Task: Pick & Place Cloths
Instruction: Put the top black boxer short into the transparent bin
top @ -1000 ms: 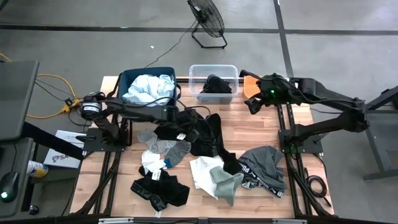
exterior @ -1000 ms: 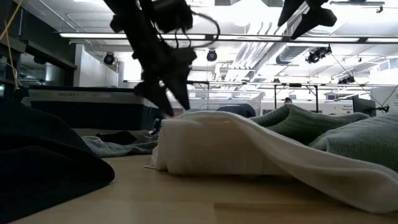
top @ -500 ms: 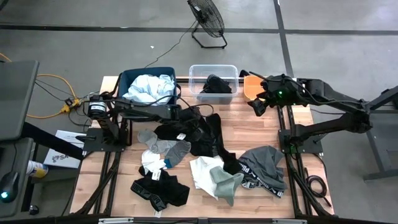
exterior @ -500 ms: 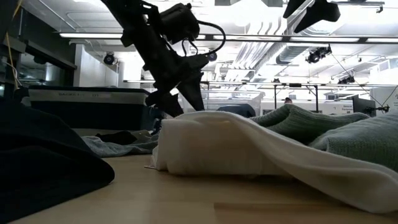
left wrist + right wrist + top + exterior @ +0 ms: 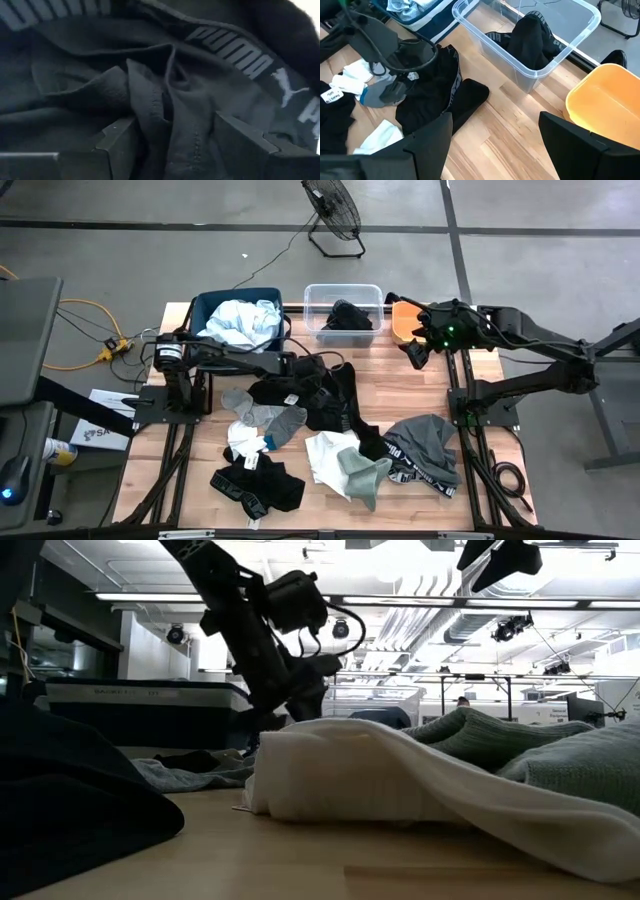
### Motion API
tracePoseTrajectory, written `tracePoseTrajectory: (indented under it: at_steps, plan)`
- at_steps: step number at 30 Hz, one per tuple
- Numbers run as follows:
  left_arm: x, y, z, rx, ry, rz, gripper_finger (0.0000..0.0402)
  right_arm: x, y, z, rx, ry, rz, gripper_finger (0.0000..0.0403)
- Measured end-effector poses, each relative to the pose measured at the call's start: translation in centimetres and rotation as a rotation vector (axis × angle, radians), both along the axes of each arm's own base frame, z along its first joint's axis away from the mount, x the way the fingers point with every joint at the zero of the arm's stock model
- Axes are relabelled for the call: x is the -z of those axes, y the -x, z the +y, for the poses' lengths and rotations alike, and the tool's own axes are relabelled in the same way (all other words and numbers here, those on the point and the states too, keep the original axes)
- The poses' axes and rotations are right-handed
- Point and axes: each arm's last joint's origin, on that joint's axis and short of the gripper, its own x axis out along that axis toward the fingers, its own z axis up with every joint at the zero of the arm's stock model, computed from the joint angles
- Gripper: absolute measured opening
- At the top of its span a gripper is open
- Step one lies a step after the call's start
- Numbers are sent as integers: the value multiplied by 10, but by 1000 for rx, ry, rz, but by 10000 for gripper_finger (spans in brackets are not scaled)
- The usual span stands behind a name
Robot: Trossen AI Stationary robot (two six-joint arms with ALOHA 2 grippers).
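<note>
Several cloths lie strewn on the wooden table. A black garment [image 5: 325, 395] with a PUMA waistband [image 5: 235, 52] sits at the middle. My left gripper [image 5: 308, 372] is open and low over it, with a raised fold [image 5: 150, 100] between the fingers [image 5: 120, 142]. Grey socks [image 5: 265, 415], a white cloth [image 5: 322, 450], a sage green piece [image 5: 365, 475], a grey garment [image 5: 425, 442] and black underwear [image 5: 255, 485] lie nearer the near edge. My right gripper [image 5: 495, 145] is open and hovers high near the orange tub [image 5: 402, 318]. My left gripper comes down from above into the black garment, its open fingers set on either side of a bunched fold [image 5: 167, 125] below the waistband. The cloth lies slack on the table. Whether the fingertips reach the tabletop under it is hidden by the cloth.
A navy bin [image 5: 205, 305] holding pale blue cloth [image 5: 240, 320] stands at the far left. Next to it a clear tub [image 5: 312, 295] holds a black cloth [image 5: 348, 313]. Bare wood [image 5: 400, 385] shows on the right, between the tubs and the grey garment.
My left gripper has moved toward the table's right and down onto the black garment, ending low in its folds. My right gripper has drifted slightly toward the right, staying high and open.
</note>
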Motion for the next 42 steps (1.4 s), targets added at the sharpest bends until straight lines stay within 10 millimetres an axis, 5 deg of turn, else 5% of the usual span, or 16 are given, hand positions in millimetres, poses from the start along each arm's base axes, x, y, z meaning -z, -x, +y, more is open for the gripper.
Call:
tracePoseTrajectory:
  at_steps: [6, 15, 21, 27, 42]
  plan:
    - [2, 2, 0, -26, 19, 21, 199, 0, 0, 0, -24, 20, 12, 290]
    - [9, 3, -2, -29, 95, 62, 15, 0, 0, 1, -80, 44, 27, 290]
    - [-1, 5, -3, -17, 117, 32, 5, 0, -1, 1, -124, 49, 33, 290]
    - [-51, 5, -3, -2, 81, -40, 3, 0, -1, 2, -172, 39, 28, 290]
    - [-213, 15, 1, 57, -201, -120, 1, -5, -6, 2, -238, 65, -34, 290]
